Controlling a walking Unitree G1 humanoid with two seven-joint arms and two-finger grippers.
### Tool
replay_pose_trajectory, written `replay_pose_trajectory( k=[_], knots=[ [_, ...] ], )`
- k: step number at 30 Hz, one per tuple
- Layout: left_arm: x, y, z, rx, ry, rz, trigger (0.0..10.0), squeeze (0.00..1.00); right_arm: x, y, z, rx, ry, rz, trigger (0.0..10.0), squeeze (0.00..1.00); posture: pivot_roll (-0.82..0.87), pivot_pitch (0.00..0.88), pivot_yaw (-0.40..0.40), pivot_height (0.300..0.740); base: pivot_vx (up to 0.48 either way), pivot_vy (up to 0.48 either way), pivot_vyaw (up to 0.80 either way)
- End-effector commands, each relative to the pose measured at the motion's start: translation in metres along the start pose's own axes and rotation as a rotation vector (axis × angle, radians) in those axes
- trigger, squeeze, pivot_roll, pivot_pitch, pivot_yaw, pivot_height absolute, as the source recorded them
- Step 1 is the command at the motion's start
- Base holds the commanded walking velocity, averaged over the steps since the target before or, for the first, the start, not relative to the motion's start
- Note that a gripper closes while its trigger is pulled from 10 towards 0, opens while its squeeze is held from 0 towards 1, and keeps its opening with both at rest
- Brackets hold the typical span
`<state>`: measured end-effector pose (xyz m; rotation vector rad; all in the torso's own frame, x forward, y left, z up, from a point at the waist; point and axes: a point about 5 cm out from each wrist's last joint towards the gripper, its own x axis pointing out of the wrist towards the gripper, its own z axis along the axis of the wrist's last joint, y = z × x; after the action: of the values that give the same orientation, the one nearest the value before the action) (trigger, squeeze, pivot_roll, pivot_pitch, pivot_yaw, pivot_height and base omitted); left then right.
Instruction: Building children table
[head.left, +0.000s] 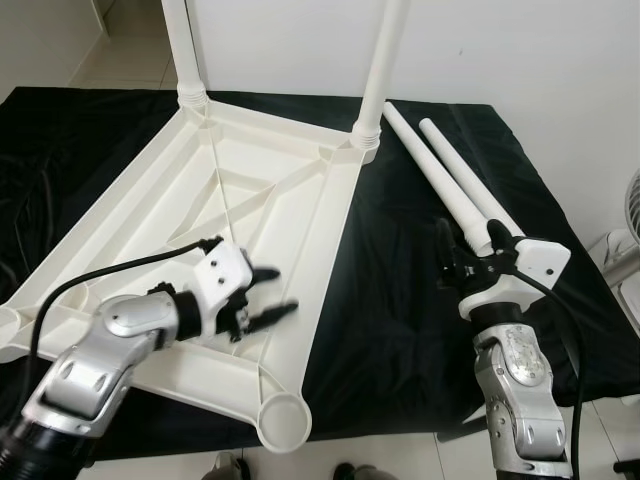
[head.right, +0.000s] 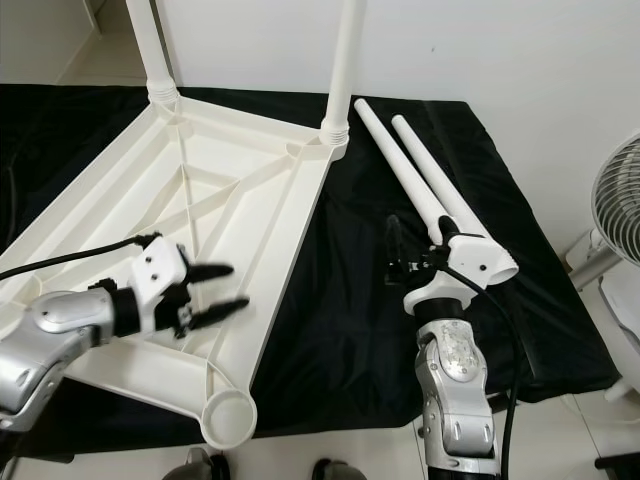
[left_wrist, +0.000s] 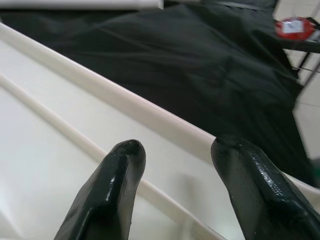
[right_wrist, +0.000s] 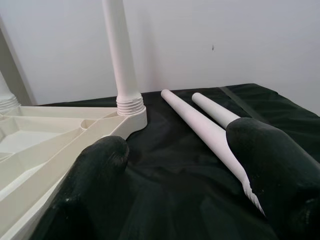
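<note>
The left pincer hovers open, empty, over the upturned table; the right pincer, open, points along the loose legs.

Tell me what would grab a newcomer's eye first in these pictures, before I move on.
The big white tabletop lying upside down on the black cloth dominates, with two legs already standing in its far corner sockets. Two loose legs lie side by side on the cloth to its right. The left gripper hovers open over the tabletop's underside near its right edge, and the right gripper is open at the near ends of the loose legs.
</note>
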<state>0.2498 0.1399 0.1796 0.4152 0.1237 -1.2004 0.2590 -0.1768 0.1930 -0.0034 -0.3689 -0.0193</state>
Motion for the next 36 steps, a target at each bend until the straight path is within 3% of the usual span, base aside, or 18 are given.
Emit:
replay_pose_trajectory(
  k=[1,9,21,31,36],
  knots=[
    [-0.004,-0.005,-0.003,-0.016,0.032,-0.056,10.0,0.00,-0.002,-0.002,-0.002,-0.001,0.019,0.004,10.0,0.00,0.02,0.155,-0.023,0.740,0.000,0.000,0.00],
    [-0.014,-0.011,-0.014,-0.028,0.115,-0.115,10.0,0.00,0.000,-0.003,-0.002,-0.003,0.016,0.008,10.0,0.00,0.03,0.151,-0.026,0.740,0.000,0.000,0.00],
    [-0.024,-0.001,-0.022,0.021,0.205,-0.100,10.0,0.00,0.000,-0.002,-0.003,0.005,0.018,0.006,10.0,0.00,0.03,0.153,-0.021,0.740,0.000,0.000,0.00],
    [-0.018,-0.004,-0.025,0.090,0.238,-0.106,10.0,0.00,-0.002,-0.004,-0.003,0.000,0.018,0.001,10.0,0.00,0.02,0.153,-0.019,0.740,0.000,0.000,0.00],
    [-0.007,-0.005,-0.025,0.136,0.240,-0.077,10.0,0.00,-0.001,-0.003,-0.002,-0.001,0.015,0.005,10.0,0.00,0.02,0.153,-0.019,0.740,0.000,0.000,0.00]
  ],
)
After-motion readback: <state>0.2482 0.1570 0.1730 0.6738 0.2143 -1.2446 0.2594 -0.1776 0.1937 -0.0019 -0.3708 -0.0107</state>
